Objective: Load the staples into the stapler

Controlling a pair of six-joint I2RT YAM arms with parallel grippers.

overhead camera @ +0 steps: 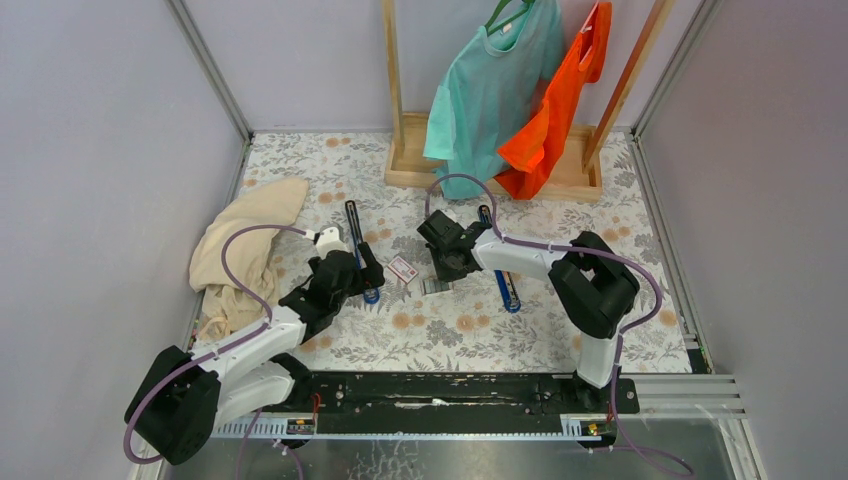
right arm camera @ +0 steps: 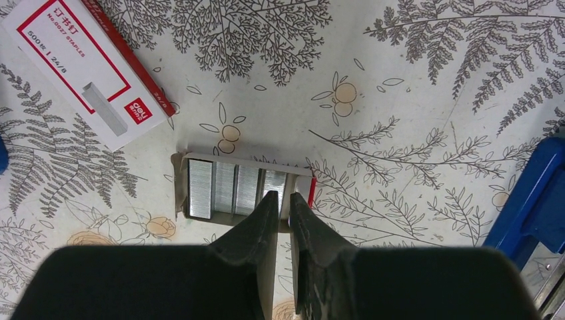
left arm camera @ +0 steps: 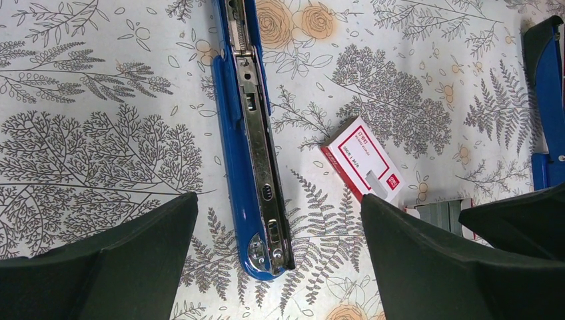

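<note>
The staples (right arm camera: 233,187) are several silvery strips lying side by side in a small open cardboard tray (right arm camera: 178,193); the top view shows them too (overhead camera: 437,286). My right gripper (right arm camera: 283,197) is shut to a thin slit with nothing in it. Its tips are over the tray's near edge at its right end, by the last strip. An opened blue stapler (left arm camera: 250,147) lies flat with its metal channel up. My left gripper (left arm camera: 280,200) hangs wide open above its near end, also seen from above (overhead camera: 365,272).
A red-and-white staple box (right arm camera: 86,73) lies just left of the tray. A second blue stapler (overhead camera: 505,285) lies right of the right gripper. A beige cloth (overhead camera: 245,245) is at the left, and a wooden rack (overhead camera: 480,170) with shirts is at the back.
</note>
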